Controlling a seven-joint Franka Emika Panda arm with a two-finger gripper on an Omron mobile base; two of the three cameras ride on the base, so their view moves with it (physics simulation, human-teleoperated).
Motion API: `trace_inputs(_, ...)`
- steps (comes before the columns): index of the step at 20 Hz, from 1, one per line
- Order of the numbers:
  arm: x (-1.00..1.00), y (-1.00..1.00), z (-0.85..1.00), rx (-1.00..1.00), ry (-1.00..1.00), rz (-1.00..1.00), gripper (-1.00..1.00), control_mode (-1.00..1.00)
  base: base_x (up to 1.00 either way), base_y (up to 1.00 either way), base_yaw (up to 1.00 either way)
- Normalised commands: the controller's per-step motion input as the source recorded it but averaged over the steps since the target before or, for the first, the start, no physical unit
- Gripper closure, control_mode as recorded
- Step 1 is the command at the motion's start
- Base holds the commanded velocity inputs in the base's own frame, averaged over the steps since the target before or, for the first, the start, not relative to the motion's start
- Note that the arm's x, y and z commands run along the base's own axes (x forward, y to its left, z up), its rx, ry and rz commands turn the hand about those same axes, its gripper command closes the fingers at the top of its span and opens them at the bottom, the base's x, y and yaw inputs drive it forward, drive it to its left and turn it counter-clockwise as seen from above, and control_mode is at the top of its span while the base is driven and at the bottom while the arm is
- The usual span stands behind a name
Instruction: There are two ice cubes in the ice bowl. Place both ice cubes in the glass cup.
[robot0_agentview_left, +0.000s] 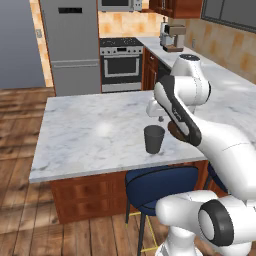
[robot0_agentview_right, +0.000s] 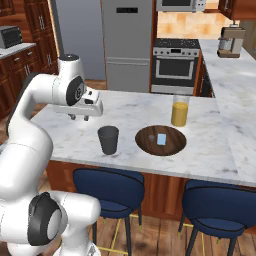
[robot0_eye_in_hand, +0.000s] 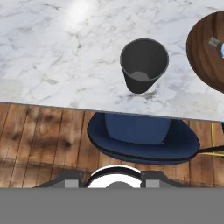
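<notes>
The glass cup (robot0_agentview_right: 108, 140) (robot0_agentview_left: 154, 138) (robot0_eye_in_hand: 143, 65), a dark grey tumbler, stands upright and empty near the marble counter's front edge. To its right in the right base view lies the ice bowl (robot0_agentview_right: 172, 147) (robot0_eye_in_hand: 202, 52), dark brown and shallow. One pale blue ice cube (robot0_agentview_right: 161, 138) (robot0_eye_in_hand: 222, 50) rests in it, with a fainter, greyer cube (robot0_agentview_right: 151, 136) (robot0_eye_in_hand: 213, 42) beside it. My gripper (robot0_agentview_right: 79, 118) (robot0_agentview_left: 160, 119) hangs above the counter, left of the cup and higher than its rim. Its fingers stand apart with nothing between them. In the left base view my arm hides part of the bowl.
A taller clear glass of orange liquid (robot0_agentview_right: 180, 111) stands just behind the bowl. Two blue stools (robot0_agentview_right: 107, 189) (robot0_agentview_right: 220, 206) are tucked under the counter's front edge (robot0_eye_in_hand: 52, 105). Bare marble (robot0_agentview_left: 90, 130) stretches left of the cup. A stove (robot0_agentview_right: 176, 65) and a coffee machine (robot0_agentview_right: 230, 40) stand far back.
</notes>
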Motion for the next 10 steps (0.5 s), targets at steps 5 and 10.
trace_inputs(5,-0.24,-0.28,0.0,0.0,0.0,-0.02,-1.0,-1.0,0.0,0.0,0.0)
trace_inputs(10,-0.23,-0.7,0.0,0.0,0.0,-0.04,-1.0,-1.0,0.0,0.0,0.0)
